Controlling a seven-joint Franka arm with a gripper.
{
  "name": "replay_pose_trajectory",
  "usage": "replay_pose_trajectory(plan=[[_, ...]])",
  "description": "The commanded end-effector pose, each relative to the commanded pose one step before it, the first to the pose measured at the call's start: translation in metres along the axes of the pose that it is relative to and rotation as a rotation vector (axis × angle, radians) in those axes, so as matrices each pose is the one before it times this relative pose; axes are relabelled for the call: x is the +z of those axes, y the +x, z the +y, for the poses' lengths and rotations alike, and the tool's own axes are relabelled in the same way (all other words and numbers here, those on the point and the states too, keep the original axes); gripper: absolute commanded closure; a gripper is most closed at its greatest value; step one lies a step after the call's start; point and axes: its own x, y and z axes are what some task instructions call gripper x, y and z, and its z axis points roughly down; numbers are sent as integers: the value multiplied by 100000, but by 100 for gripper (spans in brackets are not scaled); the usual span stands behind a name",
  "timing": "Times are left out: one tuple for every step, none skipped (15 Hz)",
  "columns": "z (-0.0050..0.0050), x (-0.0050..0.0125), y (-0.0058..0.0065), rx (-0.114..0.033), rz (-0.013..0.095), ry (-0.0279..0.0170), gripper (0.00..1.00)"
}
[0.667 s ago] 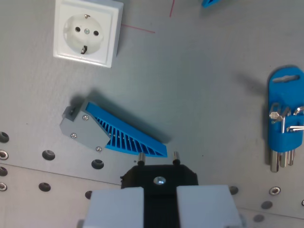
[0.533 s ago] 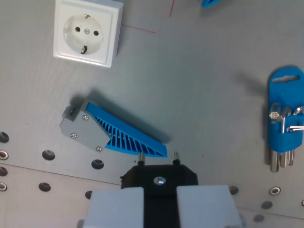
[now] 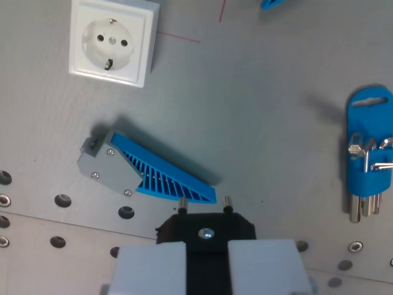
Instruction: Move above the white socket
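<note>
Progress toward the white socket [image 3: 113, 43] looks slight, judging from where things lie. The socket sits at the top of the wrist view's left, flat on the grey table [image 3: 258, 123], its round face turned up toward the camera. The gripper [image 3: 207, 261] is at the bottom middle of the view, well apart from the socket, so it is plainly not above it yet.

The two pale fingers [image 3: 149, 267] are clenched on a black plug [image 3: 207, 230], whose two metal pins point up the picture, toward the far side of the table. Carrying the plug is therefore done; getting it over the socket is what is left.

Between the gripper and the socket lies a blue and grey ribbed wedge [image 3: 147, 172], its thin blue tip just beside the plug's pins. I cannot tell whether the plug hangs high enough to pass over it. A blue holder with metal keys [image 3: 368, 157] lies at the wrist view's right, away from the likely path.

The remaining move, as I judge it, runs up and toward the wrist view's left until the socket sits under the pins.
</note>
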Motion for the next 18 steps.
replay_pose_trajectory(plan=[[-126,298,55,1243,245,8,100],[-48,108,23,322,109,-8,100],[-58,129,29,387,216,-19,100],[-67,149,36,537,286,-48,100],[-76,168,43,606,385,-50,100],[-70,149,43,565,460,-51,100],[-80,160,48,553,443,-52,100],[-89,172,51,488,257,-19,100],[-95,188,53,616,184,8,100],[-99,205,53,284,200,28,100],[-101,220,50,361,77,43,100],[-103,237,47,670,-54,104,100],[-110,255,44,568,225,22,100],[-121,271,45,333,188,54,100],[-133,289,45,345,199,40,100],[-144,306,44,677,86,65,100],[-156,321,41,645,158,20,100],[-165,336,40,328,179,52,100]])
